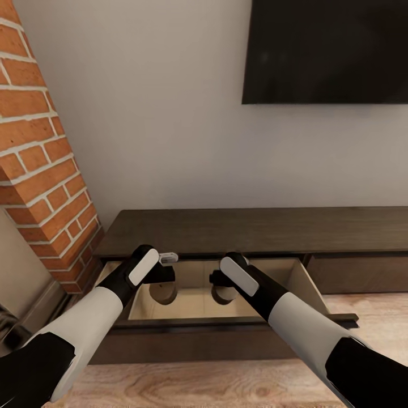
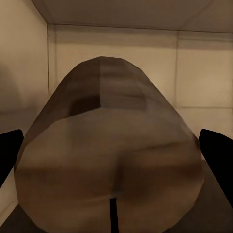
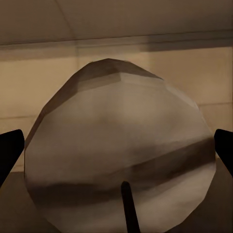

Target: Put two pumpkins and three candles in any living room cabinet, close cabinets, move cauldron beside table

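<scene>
The long dark-brown cabinet (image 1: 255,229) stands against the wall with its left drawer (image 1: 309,283) pulled out, showing a pale interior. Both arms reach down into that drawer. My left gripper (image 1: 161,276) is shut on a beige candle (image 2: 109,160); the black fingertips (image 2: 9,153) press its sides and its dark wick points at the camera. My right gripper (image 1: 218,279) is shut on a second candle (image 3: 121,150), held the same way between its fingertips (image 3: 224,145). From the head, both candles (image 1: 165,293) (image 1: 225,294) hang just over the drawer floor.
A red brick column (image 1: 39,170) rises close on the left, with a pale stone surround (image 1: 22,283) below it. A dark TV (image 1: 326,51) hangs on the wall above the cabinet. Wood floor (image 1: 226,385) runs in front of the drawer.
</scene>
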Robot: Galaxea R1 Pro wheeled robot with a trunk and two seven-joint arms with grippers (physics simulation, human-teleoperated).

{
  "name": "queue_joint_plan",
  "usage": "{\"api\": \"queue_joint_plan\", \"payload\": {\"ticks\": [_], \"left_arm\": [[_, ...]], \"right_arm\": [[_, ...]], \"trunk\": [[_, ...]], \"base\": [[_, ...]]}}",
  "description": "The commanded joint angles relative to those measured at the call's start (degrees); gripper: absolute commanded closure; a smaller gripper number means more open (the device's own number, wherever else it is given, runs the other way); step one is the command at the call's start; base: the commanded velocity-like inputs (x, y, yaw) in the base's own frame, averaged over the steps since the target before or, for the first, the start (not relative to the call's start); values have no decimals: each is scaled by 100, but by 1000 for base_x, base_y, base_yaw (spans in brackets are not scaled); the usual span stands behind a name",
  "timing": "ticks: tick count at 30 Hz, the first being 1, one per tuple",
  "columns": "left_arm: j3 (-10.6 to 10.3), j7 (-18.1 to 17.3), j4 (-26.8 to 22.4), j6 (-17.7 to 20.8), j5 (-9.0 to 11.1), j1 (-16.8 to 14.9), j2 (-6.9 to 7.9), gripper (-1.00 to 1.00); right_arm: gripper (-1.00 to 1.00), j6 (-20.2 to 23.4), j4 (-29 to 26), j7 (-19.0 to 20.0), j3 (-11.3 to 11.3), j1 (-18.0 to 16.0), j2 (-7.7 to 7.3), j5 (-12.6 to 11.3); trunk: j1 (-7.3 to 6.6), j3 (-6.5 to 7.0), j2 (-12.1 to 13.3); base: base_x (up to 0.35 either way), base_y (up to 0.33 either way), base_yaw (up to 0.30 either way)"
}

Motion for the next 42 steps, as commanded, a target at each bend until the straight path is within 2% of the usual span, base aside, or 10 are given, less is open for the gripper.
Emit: {"api": "queue_joint_plan", "payload": {"ticks": [1, 4, 8, 11, 15, 20, 25, 30, 39, 42], "left_arm": [[-19, 55, -7, -3, 57, -5, 3, 100], [-18, -4, -15, -34, 48, -5, 6, 100], [-25, -504, -18, -211, -26, -5, 48, 100], [-24, -668, -18, -374, -43, -5, 142, 100], [-27, -699, -18, -560, -46, -5, 173, 100], [-27, -703, -18, -610, -46, -5, 178, 100], [-41, -703, -13, -788, -51, -5, 175, 100], [-55, -703, -9, -869, -54, -5, 170, 100], [-86, -703, -9, -984, -55, -5, 169, 100], [-99, -703, -3, -1046, -55, -5, 164, 100]], "right_arm": [[100, -2, -5, -45, 16, -7, -1, -27], [100, -30, -5, -34, 23, -7, -1, 5], [100, -162, -5, -12, 26, -7, -1, 22], [100, -278, -5, -9, 36, -7, -1, 75], [100, -537, -4, -7, 43, -7, -1, 307], [100, -628, -5, 0, 60, -6, -1, 423], [100, -840, 2, 35, 210, -7, -1, 561], [100, -884, 3, 204, 251, -7, -1, 579], [100, -888, 4, 229, 255, -7, -1, 579], [100, -888, 4, 229, 255, -7, -1, 581]], "trunk": [[1, -28, -5], [8, -95, -9], [19, -183, -14], [26, -250, -18], [37, -338, -23], [50, -449, -30], [63, -560, -37], [75, -671, -43], [99, -870, -55], [99, -870, -55]], "base": [[0, 0, 0], [0, 0, 0], [0, 0, 0], [0, 0, 0], [0, 0, 0], [0, 0, 0], [0, 0, 0], [0, 0, 0], [0, 0, 0], [0, 0, 0]]}}
